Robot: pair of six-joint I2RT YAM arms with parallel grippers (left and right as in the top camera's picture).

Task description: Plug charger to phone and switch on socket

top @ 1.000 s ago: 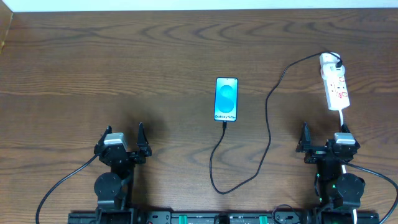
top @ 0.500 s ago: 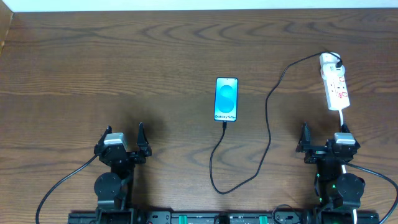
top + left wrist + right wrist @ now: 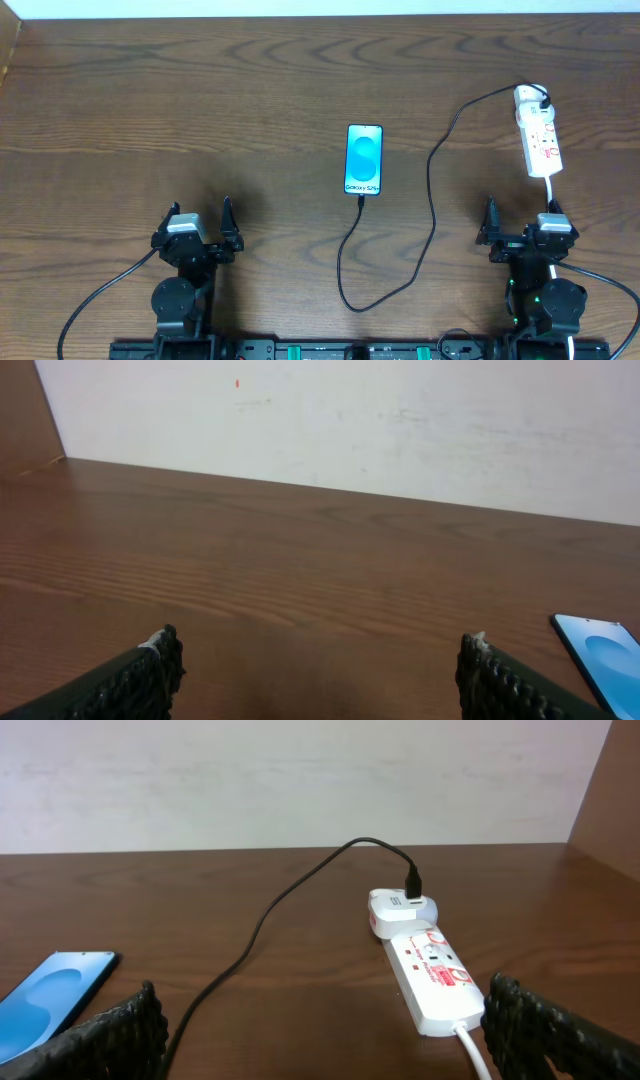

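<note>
Brown worktop (image 3: 200,90): left gripper (image 3: 198,215) and right gripper (image 3: 521,214) have jaws wide open, empty. Ahead between them lies the phone (image 3: 364,159), charger (image 3: 432,200) touching it; socket (image 3: 538,135) ahead of right jaws.

Bare brown wooden table (image 3: 200,90) lies open left of the blue-screened black-rimmed phone (image 3: 364,160); the thin black cable (image 3: 431,180) loops between it and the narrow white power strip (image 3: 540,140)
</note>
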